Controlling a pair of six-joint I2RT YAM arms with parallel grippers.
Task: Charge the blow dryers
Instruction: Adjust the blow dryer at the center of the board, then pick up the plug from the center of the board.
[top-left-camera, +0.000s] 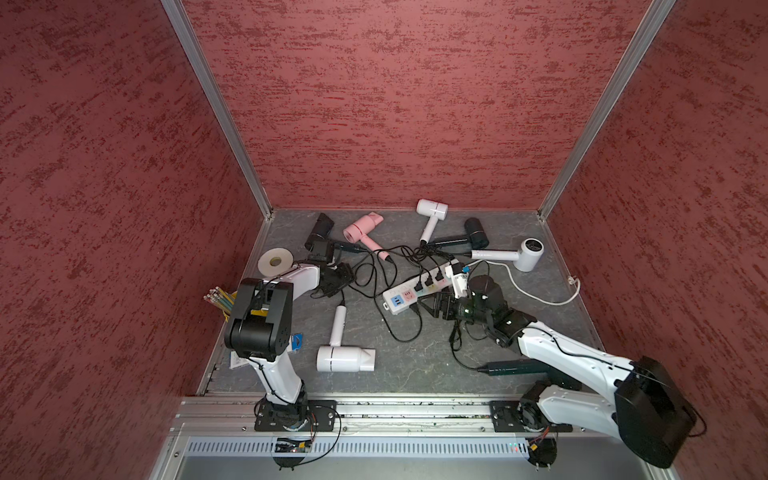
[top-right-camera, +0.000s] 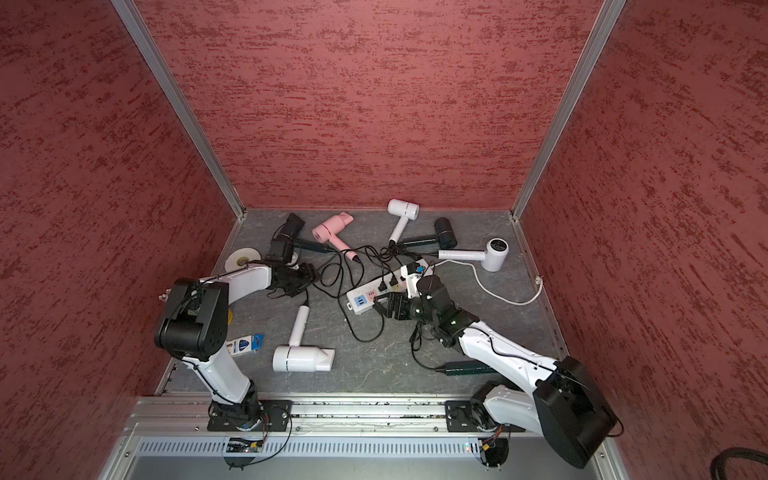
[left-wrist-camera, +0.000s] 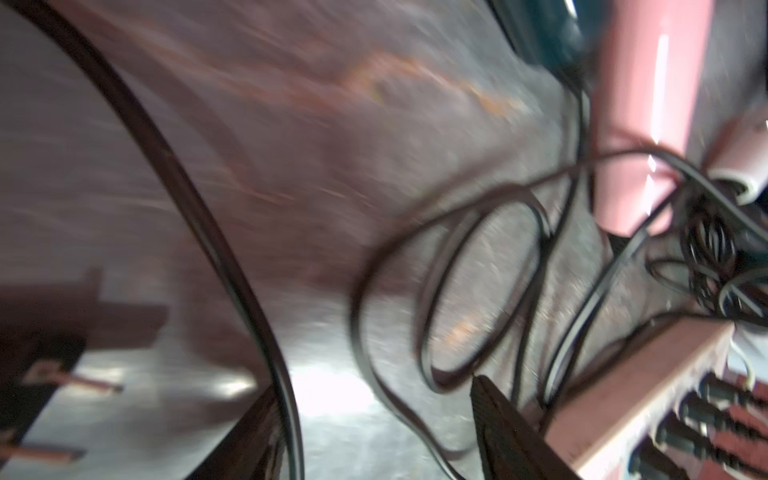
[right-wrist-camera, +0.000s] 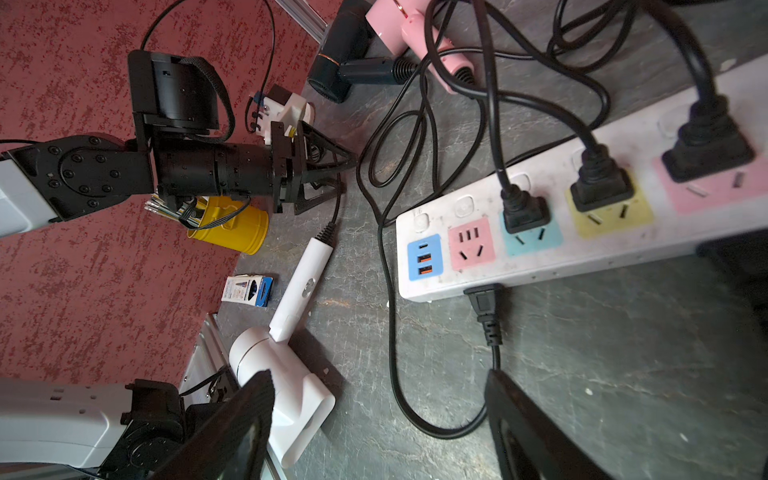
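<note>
Across the worktop (top-left-camera: 415, 374) the blow dryers (top-left-camera: 345, 358) lie scattered around the power strip (top-left-camera: 409, 292), which has four plugs in. I judge the next plug is not yet in hand. Both pincers gape empty: the left pincer (right-wrist-camera: 332, 180) is loosely around a cord, and the right pincer (right-wrist-camera: 378, 378) faces the loose plug (right-wrist-camera: 484, 301). Close on that plug, then aim for the free pink socket (right-wrist-camera: 471, 245).

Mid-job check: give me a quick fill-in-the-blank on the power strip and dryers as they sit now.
On the long white plastic power strip, the pink socket beside the blue USB panel is ___.
The plug in the teal socket is ___.
The T-shaped plastic hair dryer nearest the left arm's base is ___.
Missing: empty; black; white.
</note>
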